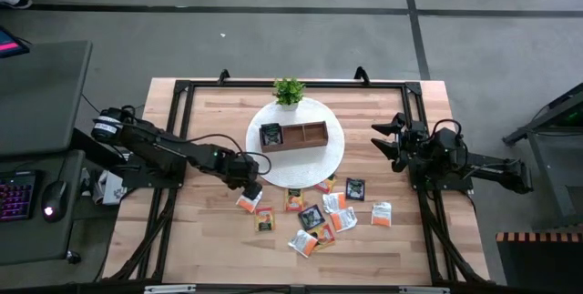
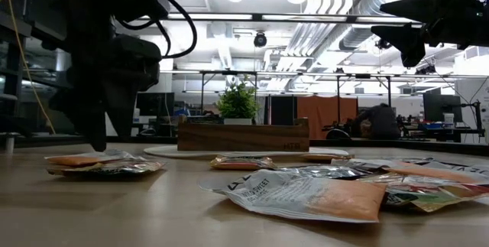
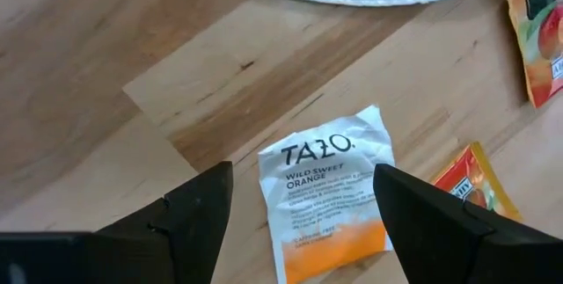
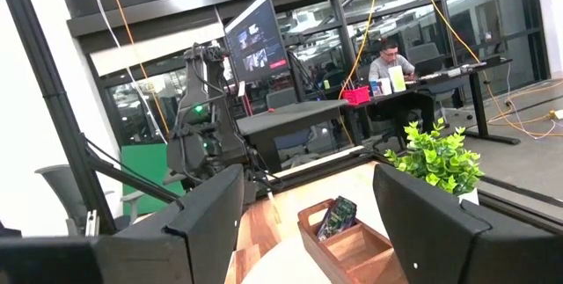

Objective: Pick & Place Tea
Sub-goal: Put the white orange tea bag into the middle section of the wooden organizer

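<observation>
Several tea sachets lie flat on the wooden table near its front; one dark sachet (image 1: 271,135) sits in the left compartment of the brown wooden tray (image 1: 307,136). My left gripper (image 1: 250,190) is open, pointing down over a white-and-orange Tazo sachet (image 3: 330,199) (image 1: 248,202), its fingers standing on either side without touching it. My right gripper (image 1: 387,139) waits open, raised at the table's right side, facing the tray (image 4: 352,242).
The tray rests on a round white mat (image 1: 332,153) with a small potted plant (image 1: 289,91) at its far edge. More sachets (image 1: 323,217) are scattered right of my left gripper. Black frame rails (image 1: 173,121) border the table. A person sits far off in the room (image 4: 390,60).
</observation>
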{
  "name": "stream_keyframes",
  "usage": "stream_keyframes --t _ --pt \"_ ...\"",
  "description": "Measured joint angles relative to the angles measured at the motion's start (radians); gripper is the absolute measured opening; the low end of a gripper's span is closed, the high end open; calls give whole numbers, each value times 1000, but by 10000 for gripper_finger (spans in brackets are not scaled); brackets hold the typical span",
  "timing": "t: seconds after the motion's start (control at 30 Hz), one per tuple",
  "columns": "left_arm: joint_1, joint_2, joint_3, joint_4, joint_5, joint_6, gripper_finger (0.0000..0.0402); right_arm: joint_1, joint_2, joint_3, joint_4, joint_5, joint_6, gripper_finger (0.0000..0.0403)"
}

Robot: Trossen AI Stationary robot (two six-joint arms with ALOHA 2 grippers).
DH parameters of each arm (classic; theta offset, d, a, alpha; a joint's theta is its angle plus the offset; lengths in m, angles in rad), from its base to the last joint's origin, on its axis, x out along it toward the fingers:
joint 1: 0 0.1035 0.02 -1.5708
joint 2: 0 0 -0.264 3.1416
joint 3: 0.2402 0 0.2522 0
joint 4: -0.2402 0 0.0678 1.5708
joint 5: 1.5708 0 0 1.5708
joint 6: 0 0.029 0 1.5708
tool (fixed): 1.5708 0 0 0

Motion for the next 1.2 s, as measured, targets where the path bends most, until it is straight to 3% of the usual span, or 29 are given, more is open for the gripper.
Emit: stream_keyframes --t 1.2 --pt "2 59 1 57 45 18 273 0 0 0 -2 0 0 250"
